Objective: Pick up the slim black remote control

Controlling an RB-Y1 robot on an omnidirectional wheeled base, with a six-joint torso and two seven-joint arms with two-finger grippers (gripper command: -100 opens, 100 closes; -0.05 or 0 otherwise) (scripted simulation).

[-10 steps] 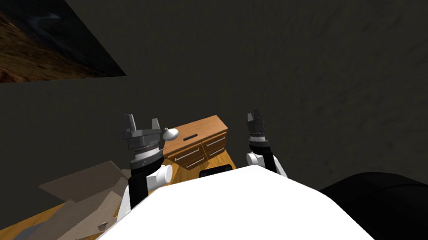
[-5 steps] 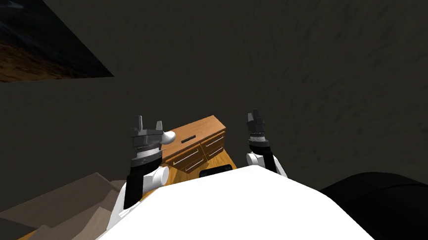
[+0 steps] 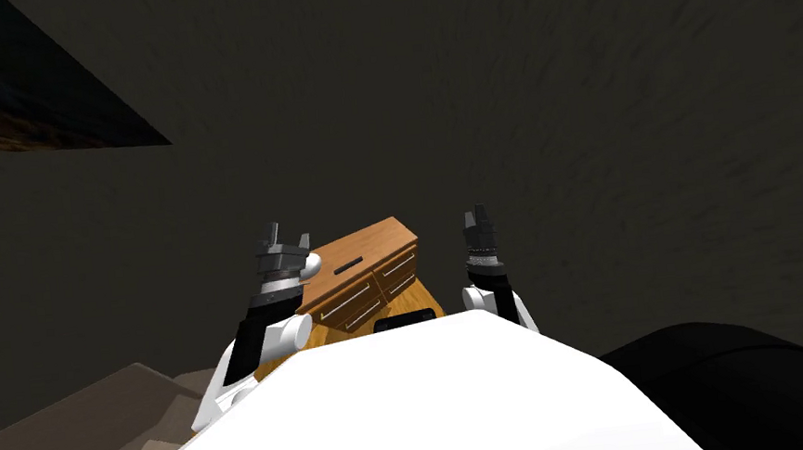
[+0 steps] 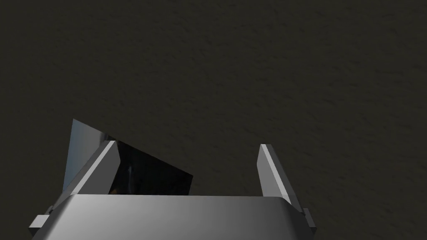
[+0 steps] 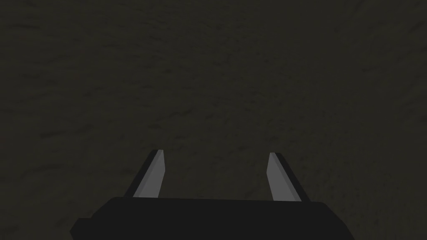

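A: Jaws, both arms?
B: Spread wide, holding nothing: left gripper (image 4: 187,143), right gripper (image 5: 215,152).
A: Slim black bar-shaped remote control (image 3: 348,262)?
B: Centre of head view, flat atop the brown wooden drawer chest (image 3: 382,236), beside the left gripper.

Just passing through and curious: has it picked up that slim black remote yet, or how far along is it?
Nothing looks done: the slim black remote lies untouched on the wooden dresser. In hand: the left tool and right tool are both open and empty, held up away from it. Left to do: reach down, grip the remote, lift.
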